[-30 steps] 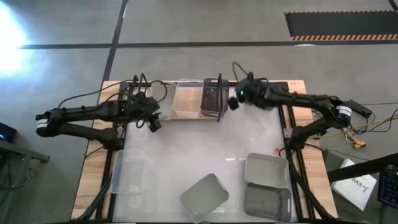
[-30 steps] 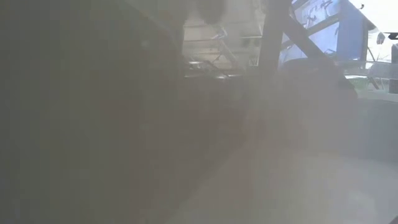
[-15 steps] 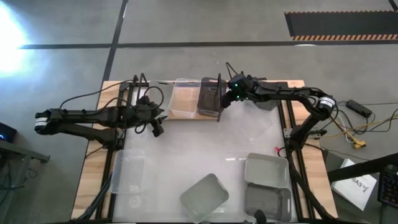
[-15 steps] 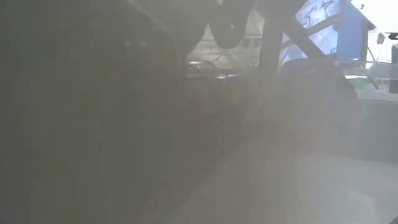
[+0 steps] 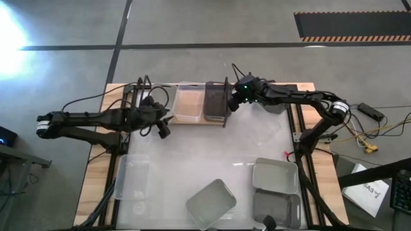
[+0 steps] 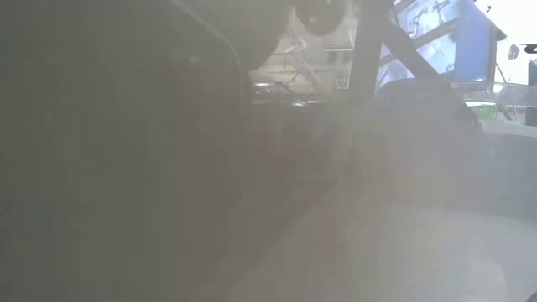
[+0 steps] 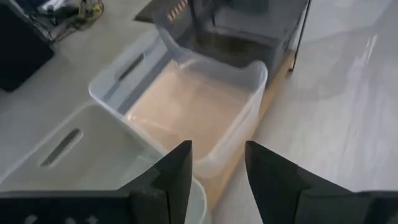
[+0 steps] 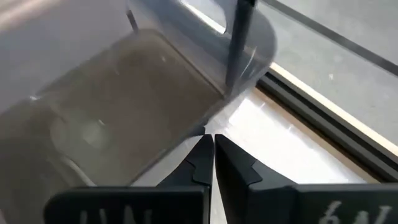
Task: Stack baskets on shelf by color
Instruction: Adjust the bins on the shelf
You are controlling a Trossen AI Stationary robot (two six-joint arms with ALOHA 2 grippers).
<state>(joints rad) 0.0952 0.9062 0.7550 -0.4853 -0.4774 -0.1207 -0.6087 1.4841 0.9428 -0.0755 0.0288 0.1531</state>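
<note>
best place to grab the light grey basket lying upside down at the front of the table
Judging by the high view, the upside-down light grey basket lies skewed, bottom up, so its rim is hard to reach. Probably come from above and pinch across its narrower width, fingers on the tapered long walls.

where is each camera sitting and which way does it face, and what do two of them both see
High: above the table, looking down; both arms, left claw, right claw.
Low: table height, looking across; mostly hazed, no claw clear.
Left wrist: behind the left claw's fingers, facing the clear basket.
Right wrist: behind the nearly closed right claw, facing the dark grey basket.
High view also shows both baskets on the shelf.
</note>
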